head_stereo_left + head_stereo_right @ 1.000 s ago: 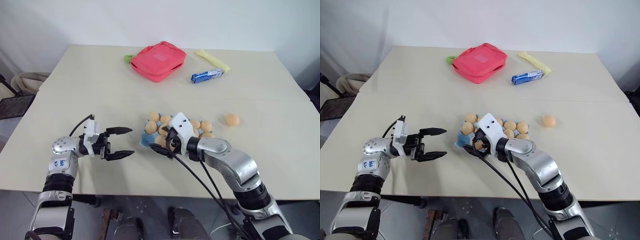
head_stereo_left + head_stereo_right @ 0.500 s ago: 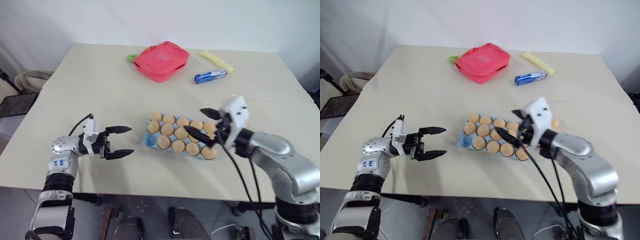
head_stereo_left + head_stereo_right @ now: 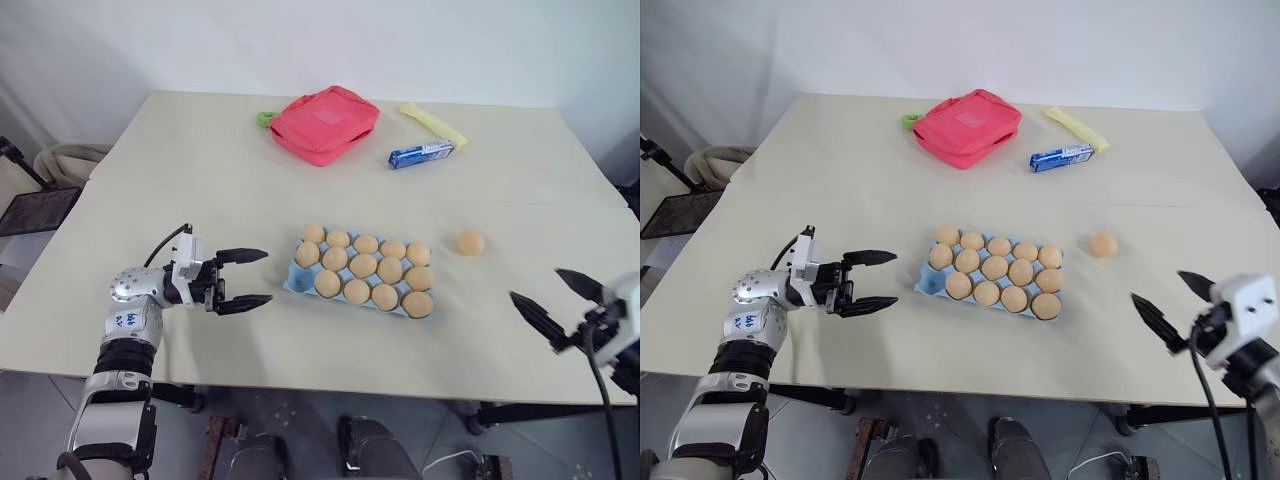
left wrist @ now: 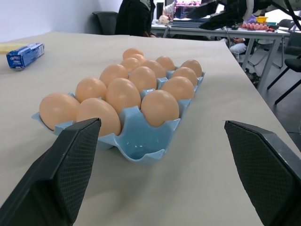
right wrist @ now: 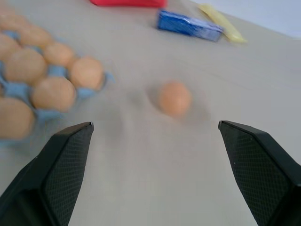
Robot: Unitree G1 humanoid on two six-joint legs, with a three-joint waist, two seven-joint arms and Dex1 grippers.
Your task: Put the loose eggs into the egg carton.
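The egg carton (image 4: 141,141) full of eggs (image 4: 160,107) sits just beyond the open left tool's (image 4: 164,174) fingers.

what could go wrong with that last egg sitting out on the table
The loose egg lies on bare table with nothing to stop it, so a jaw bumping it might send it rolling toward the edge. The one empty cup is at the egg carton's near-left corner, so the right gripper, jaws open, would carry it over the packed eggs and might knock them. The left gripper close by that corner could get in the way.
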